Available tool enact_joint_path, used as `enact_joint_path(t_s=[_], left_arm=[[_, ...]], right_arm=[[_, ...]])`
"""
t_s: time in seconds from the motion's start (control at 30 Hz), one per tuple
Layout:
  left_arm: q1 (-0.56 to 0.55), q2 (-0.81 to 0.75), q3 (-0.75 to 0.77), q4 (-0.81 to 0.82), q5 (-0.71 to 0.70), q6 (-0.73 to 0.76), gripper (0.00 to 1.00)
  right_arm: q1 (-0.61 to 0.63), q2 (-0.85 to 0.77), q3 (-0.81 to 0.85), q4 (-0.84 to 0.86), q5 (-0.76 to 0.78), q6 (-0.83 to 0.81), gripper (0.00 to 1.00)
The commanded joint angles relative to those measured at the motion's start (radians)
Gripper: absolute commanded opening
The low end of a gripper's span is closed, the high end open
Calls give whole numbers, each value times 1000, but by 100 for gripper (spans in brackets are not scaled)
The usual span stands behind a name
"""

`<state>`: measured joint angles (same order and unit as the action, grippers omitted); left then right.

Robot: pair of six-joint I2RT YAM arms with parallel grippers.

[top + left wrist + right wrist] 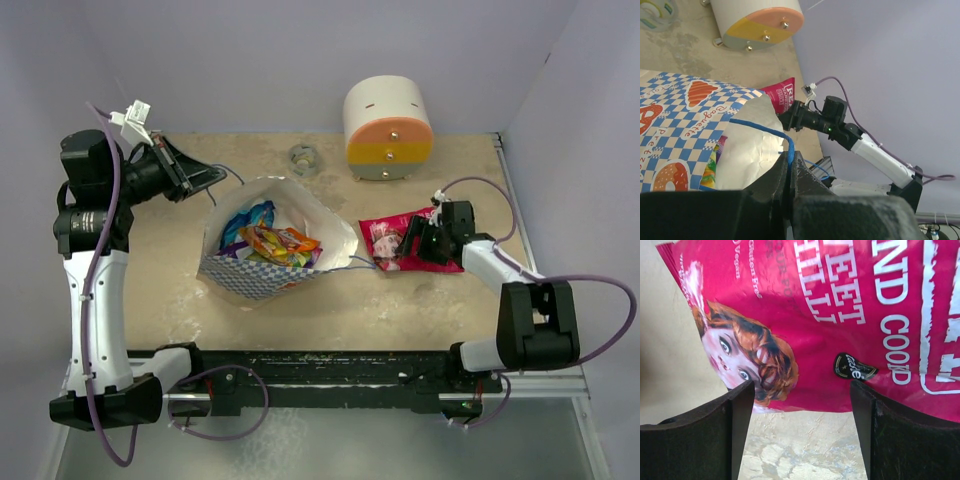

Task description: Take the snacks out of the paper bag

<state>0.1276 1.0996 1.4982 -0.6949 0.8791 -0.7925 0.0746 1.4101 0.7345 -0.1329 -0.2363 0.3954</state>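
The right gripper, jaws spread, hovers over a pink snack packet at three o'clock of the paper bag; the left gripper pinches its blue cord handle.

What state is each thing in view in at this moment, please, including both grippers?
paper bag: open, mouth facing up.
snacks: piled inside the bag.
pink packet: out of the bag, lying flat on the table.
left gripper: shut on the bag's blue cord handle.
right gripper: open just over the pink packet, holding nothing.
drawer box: all three drawers shut.
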Motion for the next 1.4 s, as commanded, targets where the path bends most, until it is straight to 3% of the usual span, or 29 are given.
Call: enact_joint_path(t_s=[0.0,0.17,0.27,0.57,0.73,0.9,1.03,1.23,1.37], left_arm=[[-6,-28,49,53,-42,-2,0],[-6,13,127,21,-76,72,0],[-6,18,159,17,-95,142,0],[-6,30,199,95,-158,248,0],[-5,78,305,100,-214,314,0],[-5,132,411,96,-183,349,0],[-6,111,311,230,-68,260,0],[-11,-19,-102,704,125,-162,0],[-26,-123,-232,677,132,-221,0]], right_arm=[[4,-51,11,-9,2,-41,79],[37,-179,170,-150,7,-66,80],[118,-195,261,-183,-40,-75,81],[377,-78,336,-139,-67,4,80],[493,-12,390,-133,-78,23,77],[574,24,432,-96,-148,31,75],[639,63,468,-65,-225,23,75],[668,44,461,-78,-212,-38,76],[668,-12,448,-181,-148,-111,77]])
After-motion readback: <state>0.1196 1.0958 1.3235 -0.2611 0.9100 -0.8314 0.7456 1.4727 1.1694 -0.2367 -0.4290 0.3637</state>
